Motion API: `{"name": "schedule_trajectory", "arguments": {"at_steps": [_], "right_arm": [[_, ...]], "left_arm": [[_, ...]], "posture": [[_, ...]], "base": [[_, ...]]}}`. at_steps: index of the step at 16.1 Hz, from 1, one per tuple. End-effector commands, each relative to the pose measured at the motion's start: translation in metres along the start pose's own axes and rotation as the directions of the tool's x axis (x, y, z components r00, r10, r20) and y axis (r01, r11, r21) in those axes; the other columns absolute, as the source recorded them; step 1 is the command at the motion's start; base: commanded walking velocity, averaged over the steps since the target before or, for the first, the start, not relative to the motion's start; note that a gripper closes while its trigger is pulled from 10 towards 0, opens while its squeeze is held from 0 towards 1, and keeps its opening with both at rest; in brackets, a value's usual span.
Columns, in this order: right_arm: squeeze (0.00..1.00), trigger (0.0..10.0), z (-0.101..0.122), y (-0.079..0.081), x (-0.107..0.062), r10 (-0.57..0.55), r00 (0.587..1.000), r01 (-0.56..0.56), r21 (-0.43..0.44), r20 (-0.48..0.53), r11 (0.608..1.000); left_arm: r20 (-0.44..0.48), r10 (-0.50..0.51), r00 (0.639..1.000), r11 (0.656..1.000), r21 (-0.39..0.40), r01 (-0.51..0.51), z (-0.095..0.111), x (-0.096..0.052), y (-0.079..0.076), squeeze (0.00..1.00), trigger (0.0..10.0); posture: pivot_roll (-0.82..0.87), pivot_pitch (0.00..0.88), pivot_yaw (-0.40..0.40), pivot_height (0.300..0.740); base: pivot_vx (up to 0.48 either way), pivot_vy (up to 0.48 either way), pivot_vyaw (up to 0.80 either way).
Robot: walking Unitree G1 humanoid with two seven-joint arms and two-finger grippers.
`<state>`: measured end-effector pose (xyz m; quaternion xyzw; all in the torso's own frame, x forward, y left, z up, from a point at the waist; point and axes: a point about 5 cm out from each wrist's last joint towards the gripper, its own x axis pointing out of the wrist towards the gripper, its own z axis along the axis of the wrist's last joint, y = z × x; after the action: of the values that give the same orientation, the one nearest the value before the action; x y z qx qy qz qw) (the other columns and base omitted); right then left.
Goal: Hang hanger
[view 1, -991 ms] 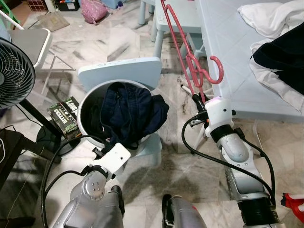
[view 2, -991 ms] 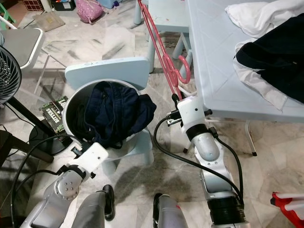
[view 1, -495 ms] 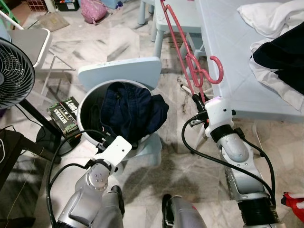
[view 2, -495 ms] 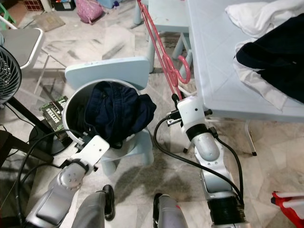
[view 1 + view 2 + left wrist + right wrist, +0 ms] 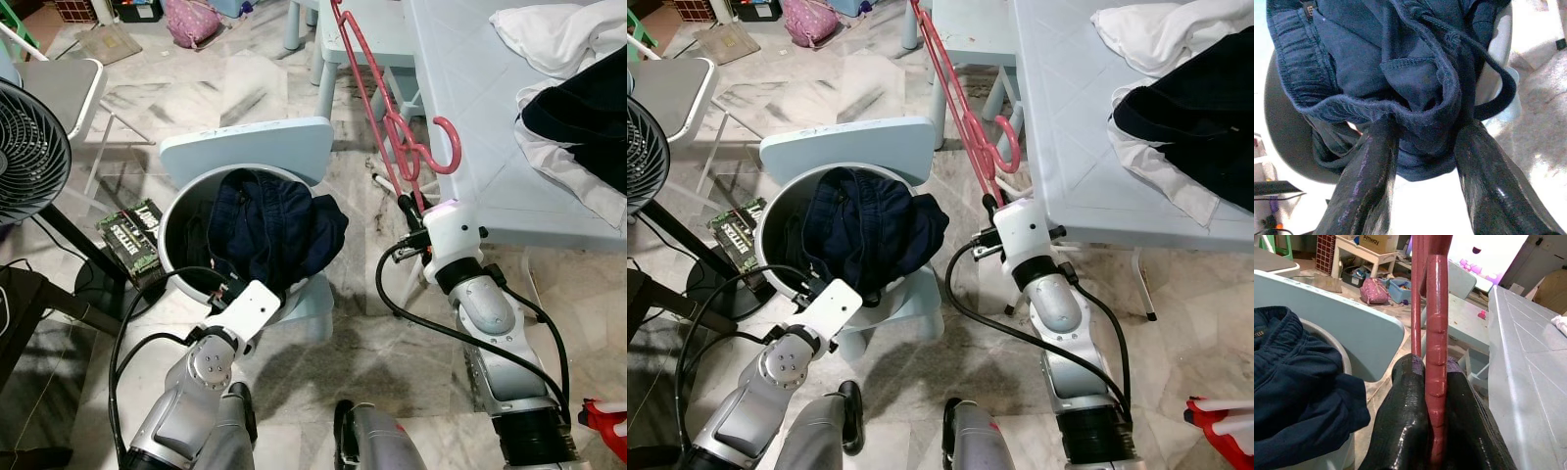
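A pink hanger (image 5: 380, 108) stands upright beside the table, its hook (image 5: 448, 147) curling toward the table edge. My right gripper (image 5: 409, 211) is shut on the hanger's lower end; in the right wrist view the pink bar (image 5: 1434, 357) sits pinched between both black fingers (image 5: 1405, 421). A navy garment (image 5: 269, 220) is piled in a round grey basket (image 5: 174, 211) on a light blue chair (image 5: 245, 147). My left gripper (image 5: 1425, 128) is open at the basket's near rim, its fingers (image 5: 1369, 166) pressed against the navy folds.
A light blue table (image 5: 470, 108) fills the right side, with white and dark clothes (image 5: 578, 88) on it. A standing fan (image 5: 29, 147) and a dark box (image 5: 132, 233) are at the left. A blue stool (image 5: 377, 34) stands behind the hanger.
My left arm has moved only slightly, its gripper still at the basket's near rim and the navy cloth. The right arm and hanger have stayed put.
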<state>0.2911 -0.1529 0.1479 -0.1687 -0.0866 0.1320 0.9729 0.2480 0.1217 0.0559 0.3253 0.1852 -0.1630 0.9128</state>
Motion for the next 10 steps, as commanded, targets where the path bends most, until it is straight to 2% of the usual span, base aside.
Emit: {"name": "schedule_trajectory", "arguments": {"at_steps": [1,2,3,10], "right_arm": [[0.00,10.0,0.0032,-0.0004,-0.0024,0.005,1.000,-0.005,-0.007,0.012,1.000],[0.00,10.0,0.0039,0.0003,-0.0017,0.007,1.000,-0.007,-0.006,0.014,1.000],[0.00,10.0,0.0041,0.0003,-0.0019,0.007,1.000,-0.007,-0.006,0.016,1.000],[0.00,10.0,0.0037,-0.0011,-0.0025,0.006,1.000,-0.006,-0.009,0.013,1.000]], "left_arm": [[-0.038,-0.023,0.999,0.999,-0.025,0.022,-0.0088,-0.0001,-0.0064,0.00,7.1],[-0.045,-0.022,0.999,0.999,-0.047,0.020,-0.0098,0.0007,-0.0063,0.00,4.4],[-0.045,-0.021,0.999,0.998,-0.068,0.018,-0.0107,0.0005,-0.0069,0.00,0.0],[-0.040,-0.019,0.999,0.997,-0.071,0.016,-0.0113,0.0018,-0.0066,0.00,0.0]], "posture": [[-0.05,0.212,-0.042,0.740],[-0.05,0.213,-0.042,0.740],[-0.05,0.213,-0.043,0.740],[-0.06,0.215,-0.044,0.740]], "base": [[0.000,0.000,0.00],[0.000,0.000,0.00],[0.000,0.000,0.00],[0.000,0.000,0.00]]}}
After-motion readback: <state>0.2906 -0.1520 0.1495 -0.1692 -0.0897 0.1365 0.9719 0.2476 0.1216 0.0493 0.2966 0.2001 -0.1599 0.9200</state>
